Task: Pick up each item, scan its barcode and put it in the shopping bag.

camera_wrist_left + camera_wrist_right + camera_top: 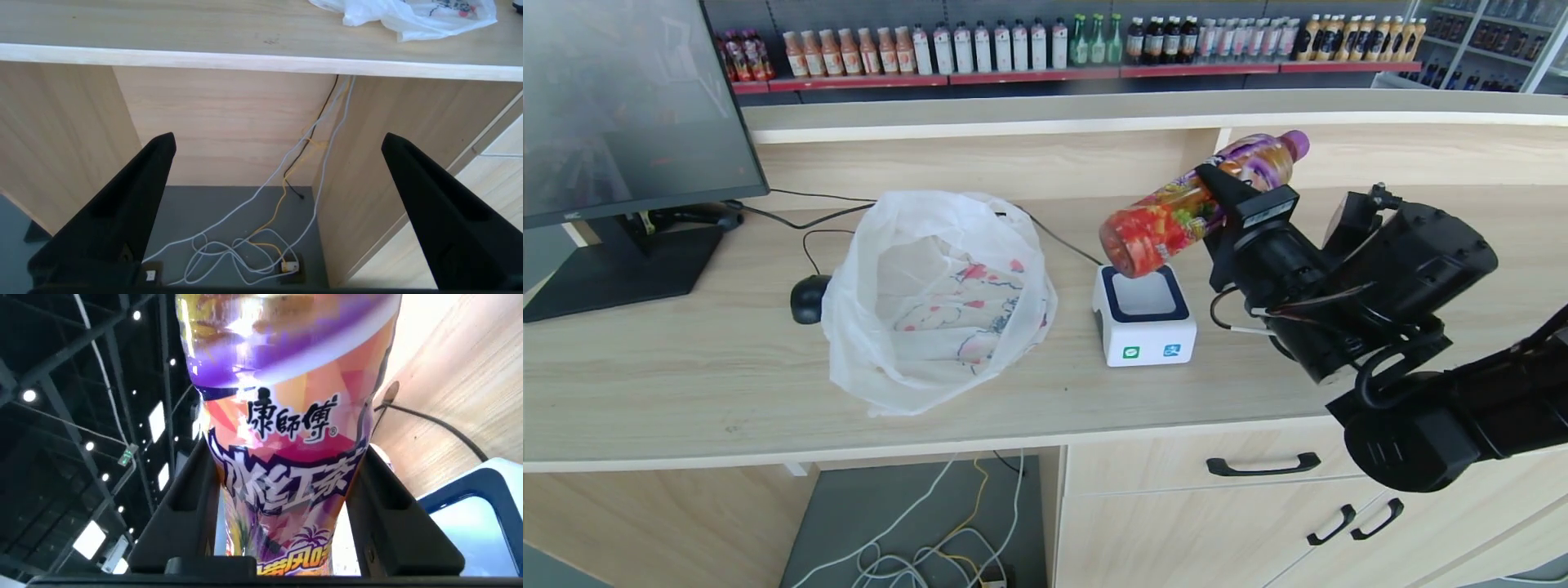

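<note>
Scan step: R gripper (1223,202) clamps bottle (1176,216), tilted base-down just above scanner (1143,314). Next prob. needs barcode facing it, then a carry to shopping bag (935,294) alongside. L gripper (274,143) wide open.

The drink bottle (1168,220) has a purple cap and a bright red, orange and purple wrap. It hangs tipped, its bottom end just over the small white scanner (1143,314). The thin white shopping bag (939,294) sits open just beside the scanner, on its left.
</note>
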Controlling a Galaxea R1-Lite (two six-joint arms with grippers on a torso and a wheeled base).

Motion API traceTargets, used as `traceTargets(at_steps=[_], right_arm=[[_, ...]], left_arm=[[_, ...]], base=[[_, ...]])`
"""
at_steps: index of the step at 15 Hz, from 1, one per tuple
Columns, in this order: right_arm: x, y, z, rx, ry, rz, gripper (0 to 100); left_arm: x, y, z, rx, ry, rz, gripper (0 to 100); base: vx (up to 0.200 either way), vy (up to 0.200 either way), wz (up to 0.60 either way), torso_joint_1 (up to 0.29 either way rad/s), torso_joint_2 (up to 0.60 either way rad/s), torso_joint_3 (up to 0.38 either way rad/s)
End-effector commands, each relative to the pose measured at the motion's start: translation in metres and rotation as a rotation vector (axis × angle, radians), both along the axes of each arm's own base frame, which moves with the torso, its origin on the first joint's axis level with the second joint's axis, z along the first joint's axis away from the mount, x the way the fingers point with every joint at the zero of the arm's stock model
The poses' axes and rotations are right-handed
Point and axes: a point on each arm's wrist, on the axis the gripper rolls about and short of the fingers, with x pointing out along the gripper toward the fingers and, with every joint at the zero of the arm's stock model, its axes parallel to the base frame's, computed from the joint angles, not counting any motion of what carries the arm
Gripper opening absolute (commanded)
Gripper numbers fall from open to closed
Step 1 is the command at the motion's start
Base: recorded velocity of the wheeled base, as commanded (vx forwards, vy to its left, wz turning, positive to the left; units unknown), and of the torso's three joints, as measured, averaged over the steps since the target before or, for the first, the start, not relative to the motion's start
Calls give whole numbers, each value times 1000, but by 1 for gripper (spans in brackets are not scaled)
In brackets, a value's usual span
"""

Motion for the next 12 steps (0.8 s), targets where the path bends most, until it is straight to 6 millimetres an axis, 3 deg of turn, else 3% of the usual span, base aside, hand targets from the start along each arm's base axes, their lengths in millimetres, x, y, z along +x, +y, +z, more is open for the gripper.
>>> traceTargets(at_steps=[1, 6, 12], right_arm=[[-5, -8, -6, -64, -8, -24, 0], [-24, -8, 13, -157, -150, -11, 0], [-44, -11, 34, -413, -308, -36, 0]], left_arm=[[0, 0, 0, 0, 0, 0, 100], [0, 0, 0, 0, 0, 0, 100], [0, 0, 0, 0, 0, 0, 100]], base=[[0, 0, 0, 0, 0, 0], [0, 0, 0, 0, 0, 0], [0, 0, 0, 0, 0, 0]])
